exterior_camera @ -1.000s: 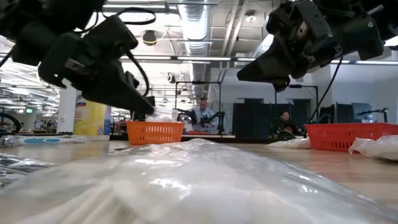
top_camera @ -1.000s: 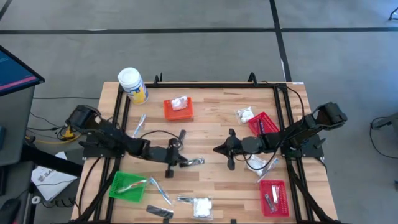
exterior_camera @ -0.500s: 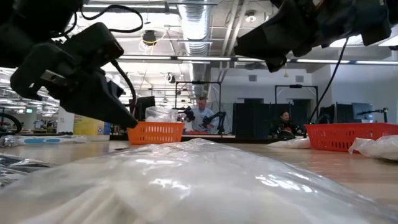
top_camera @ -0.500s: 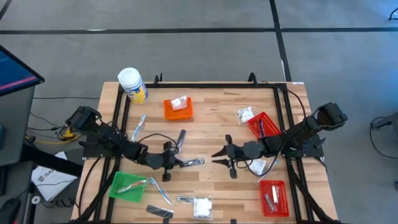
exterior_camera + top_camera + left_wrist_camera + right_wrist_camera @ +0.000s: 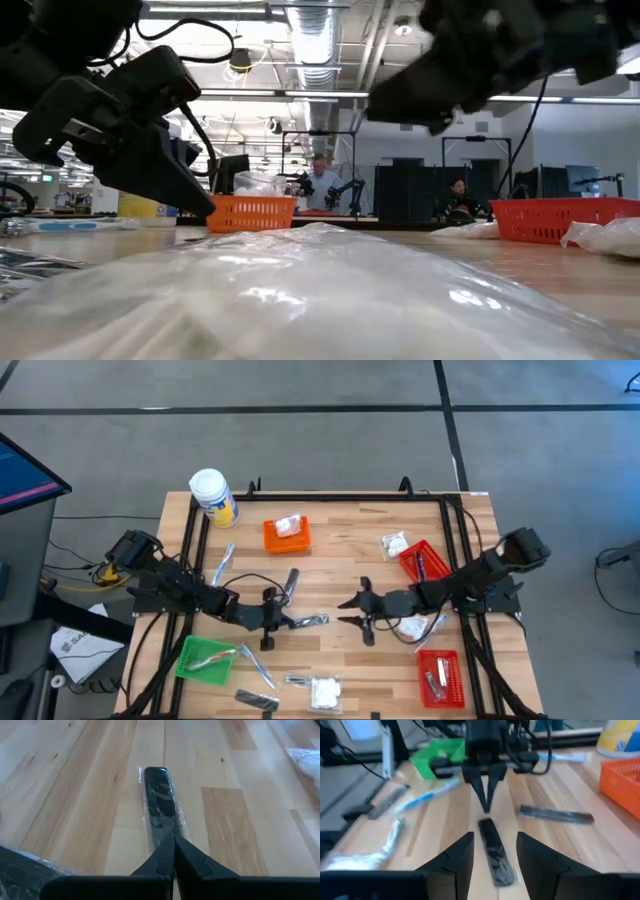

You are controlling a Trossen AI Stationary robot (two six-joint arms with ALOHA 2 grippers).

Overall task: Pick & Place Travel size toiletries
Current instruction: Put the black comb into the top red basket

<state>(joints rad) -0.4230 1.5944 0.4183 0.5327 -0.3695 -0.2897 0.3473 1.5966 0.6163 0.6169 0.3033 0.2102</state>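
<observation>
A dark comb in a clear wrap (image 5: 159,802) lies on the wood at mid-table (image 5: 316,620). My left gripper (image 5: 173,841) is shut at the comb's left end. My right gripper (image 5: 495,835) is open just right of the comb (image 5: 344,612), and its fingers are still well above the table and short of the comb's right end. Other toiletries lie loose: white packets (image 5: 396,544) (image 5: 325,692), a dark sachet (image 5: 290,582), and clear-wrapped sticks (image 5: 258,665). My left gripper has its shut fingertips (image 5: 486,807) on the left end of the comb's clear wrap (image 5: 165,834), slanting down from the table's left and lying along the comb. The tips hide the exact contact. The comb lies flat on the table.
A white-lidded jar (image 5: 212,495) stands at the far left. An orange basket (image 5: 287,534) holding a white packet sits behind the comb. Two red baskets (image 5: 422,560) (image 5: 440,678) stand at the right, and a green one (image 5: 205,658) at the near left. A large clear-wrapped packet (image 5: 320,290) fills the low view's foreground.
My right gripper has opened and gone toward the table's left, nearer the comb's right end. My left gripper has sunk toward the table and stays shut at the comb's left end. The comb has kept its place.
</observation>
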